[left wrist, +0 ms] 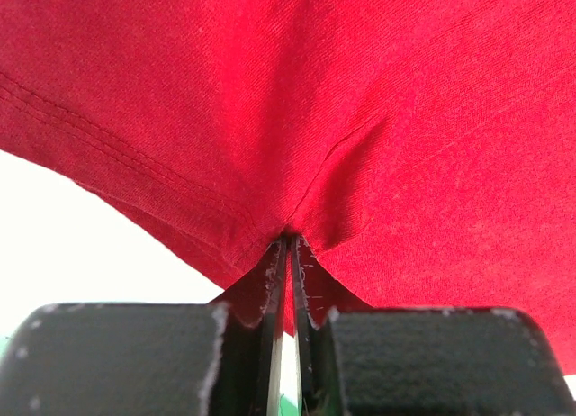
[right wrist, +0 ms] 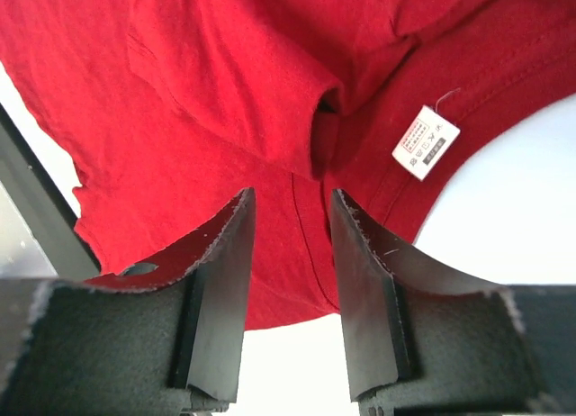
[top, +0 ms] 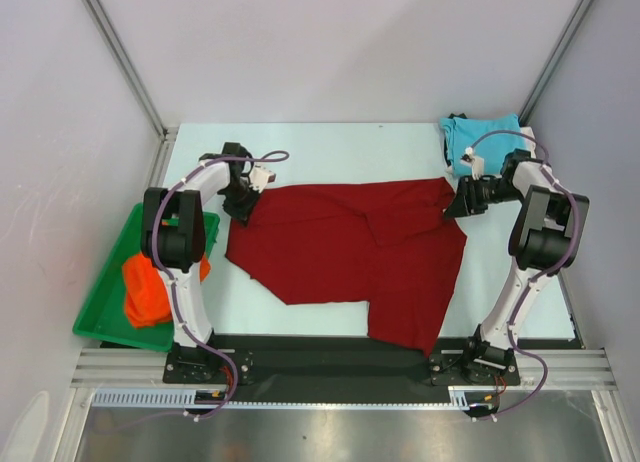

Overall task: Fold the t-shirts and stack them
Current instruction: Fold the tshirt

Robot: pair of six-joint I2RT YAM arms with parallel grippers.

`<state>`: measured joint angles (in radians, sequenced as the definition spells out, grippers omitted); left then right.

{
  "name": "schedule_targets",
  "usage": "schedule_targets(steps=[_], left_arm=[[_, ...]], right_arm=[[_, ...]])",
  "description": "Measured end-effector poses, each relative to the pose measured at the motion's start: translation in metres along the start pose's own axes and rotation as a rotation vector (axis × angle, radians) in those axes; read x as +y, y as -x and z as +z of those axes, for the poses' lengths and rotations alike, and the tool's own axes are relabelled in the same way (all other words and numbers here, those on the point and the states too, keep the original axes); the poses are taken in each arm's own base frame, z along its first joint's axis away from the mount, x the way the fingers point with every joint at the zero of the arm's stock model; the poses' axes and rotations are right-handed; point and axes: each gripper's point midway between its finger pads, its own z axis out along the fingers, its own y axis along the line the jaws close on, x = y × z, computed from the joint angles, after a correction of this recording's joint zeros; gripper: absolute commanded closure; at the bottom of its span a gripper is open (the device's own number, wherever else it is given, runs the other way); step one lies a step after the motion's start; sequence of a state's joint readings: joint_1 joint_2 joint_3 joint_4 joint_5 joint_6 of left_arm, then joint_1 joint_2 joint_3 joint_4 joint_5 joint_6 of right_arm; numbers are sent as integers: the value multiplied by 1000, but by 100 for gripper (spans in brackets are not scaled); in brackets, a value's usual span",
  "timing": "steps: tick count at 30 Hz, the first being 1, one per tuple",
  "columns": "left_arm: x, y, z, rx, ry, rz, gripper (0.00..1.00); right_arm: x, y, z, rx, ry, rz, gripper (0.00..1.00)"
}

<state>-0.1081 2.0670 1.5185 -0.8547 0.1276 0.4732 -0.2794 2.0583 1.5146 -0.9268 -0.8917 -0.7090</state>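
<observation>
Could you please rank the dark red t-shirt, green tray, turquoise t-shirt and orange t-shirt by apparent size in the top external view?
1. dark red t-shirt
2. green tray
3. turquoise t-shirt and orange t-shirt: alike, unranked

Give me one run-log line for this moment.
left pincer: shut on dark red t-shirt | right pincer: open above that shirt | turquoise t-shirt: far right corner | orange t-shirt: in green tray

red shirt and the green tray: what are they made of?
The dark red t-shirt: fine knit cloth, probably cotton jersey, matte; visible knit texture, stitched hem, soft creases. The green tray: looks like rigid moulded plastic, smooth; uniform colour, straight raised rim.
</observation>
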Motion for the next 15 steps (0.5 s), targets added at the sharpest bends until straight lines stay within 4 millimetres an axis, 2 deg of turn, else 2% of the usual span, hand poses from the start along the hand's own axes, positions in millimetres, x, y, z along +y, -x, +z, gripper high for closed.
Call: schedule_targets(steps=[3, 8, 15], left_arm=[[-1, 1, 0, 3, 5, 6, 91], [0, 0, 0, 9, 16, 11, 91], [-1, 1, 0, 9, 17, 13, 91]], right_arm=[[-2, 4, 4, -6, 24, 3, 56], [-10, 5, 23, 13, 68, 10, 56], [0, -4, 39, 66, 111, 16, 56]])
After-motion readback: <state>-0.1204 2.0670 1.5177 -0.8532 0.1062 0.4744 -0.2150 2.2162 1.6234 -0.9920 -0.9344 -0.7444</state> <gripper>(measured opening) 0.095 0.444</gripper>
